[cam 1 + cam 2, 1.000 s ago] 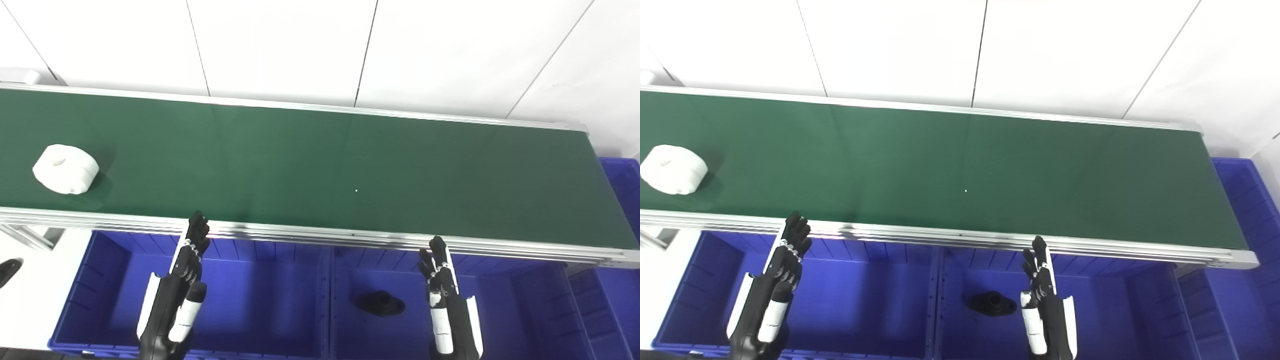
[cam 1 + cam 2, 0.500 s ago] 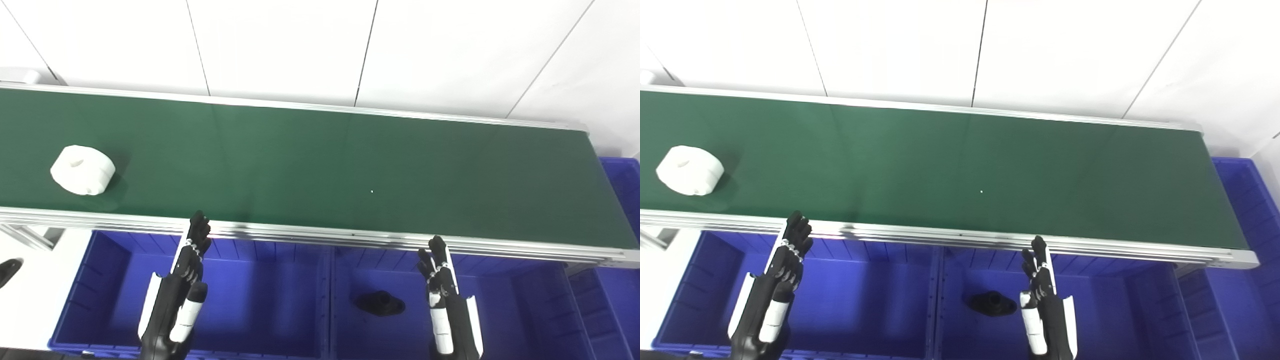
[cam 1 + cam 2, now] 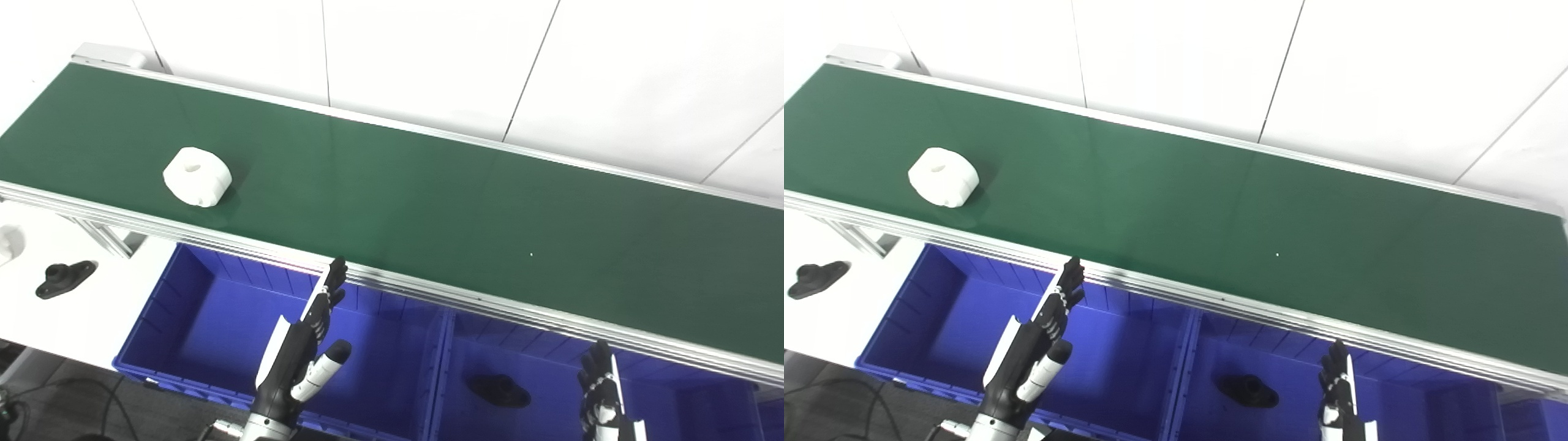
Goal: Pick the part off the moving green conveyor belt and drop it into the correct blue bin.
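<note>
Riding the green conveyor belt (image 3: 429, 202), the white part (image 3: 197, 176) remains unpicked; left hand (image 3: 304, 343) and right hand (image 3: 603, 398) wait below it, fingers spread, empty.

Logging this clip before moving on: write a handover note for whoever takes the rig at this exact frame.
Left hand: open, holds nothing, over the left blue bin.
Right hand: open, holds nothing, low over the right blue bin.
White part lies on the green conveyor belt, left of both hands, ungrasped.
Right blue bin already holds a black part; the left blue bin looks bare.
Left to do: pick the white part, drop it in its bin.
</note>
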You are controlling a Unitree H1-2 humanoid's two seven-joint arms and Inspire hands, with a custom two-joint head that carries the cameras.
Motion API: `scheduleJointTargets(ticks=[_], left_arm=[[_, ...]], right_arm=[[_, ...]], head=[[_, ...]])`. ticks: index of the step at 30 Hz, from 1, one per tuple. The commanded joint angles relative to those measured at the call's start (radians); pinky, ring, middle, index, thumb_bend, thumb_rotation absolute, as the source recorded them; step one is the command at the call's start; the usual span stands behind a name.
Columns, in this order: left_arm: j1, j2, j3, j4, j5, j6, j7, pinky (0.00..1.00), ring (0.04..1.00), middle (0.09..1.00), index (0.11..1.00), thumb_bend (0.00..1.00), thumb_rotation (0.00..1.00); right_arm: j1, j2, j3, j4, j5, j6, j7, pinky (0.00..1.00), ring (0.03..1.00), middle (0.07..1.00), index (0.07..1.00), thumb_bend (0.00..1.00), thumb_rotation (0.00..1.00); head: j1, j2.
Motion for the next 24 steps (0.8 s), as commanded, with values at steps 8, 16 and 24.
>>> scheduleJointTargets(ticks=[8,16,24], left_arm=[[-0.047,-0.007,-0.039,0.046,0.021,-0.051,0.058,0.96,0.999,1.000,1.000,0.85,0.83],[-0.084,0.011,-0.054,0.100,0.024,-0.052,0.117,0.94,0.992,1.000,1.000,0.89,0.82],[-0.119,0.052,-0.089,0.145,0.002,-0.052,0.155,0.93,0.998,1.000,1.000,0.85,0.78]], right_arm=[[-0.040,0.002,-0.046,0.058,0.042,-0.059,0.071,1.00,1.000,1.000,1.000,0.69,1.00],[-0.071,0.029,-0.080,0.127,0.025,-0.060,0.095,1.00,1.000,1.000,1.000,0.67,1.00],[-0.094,0.050,-0.108,0.165,0.018,-0.060,0.132,1.00,1.000,1.000,1.000,0.68,1.00]], head=[[0.024,-0.053],[0.016,-0.138],[0.018,-0.185]])
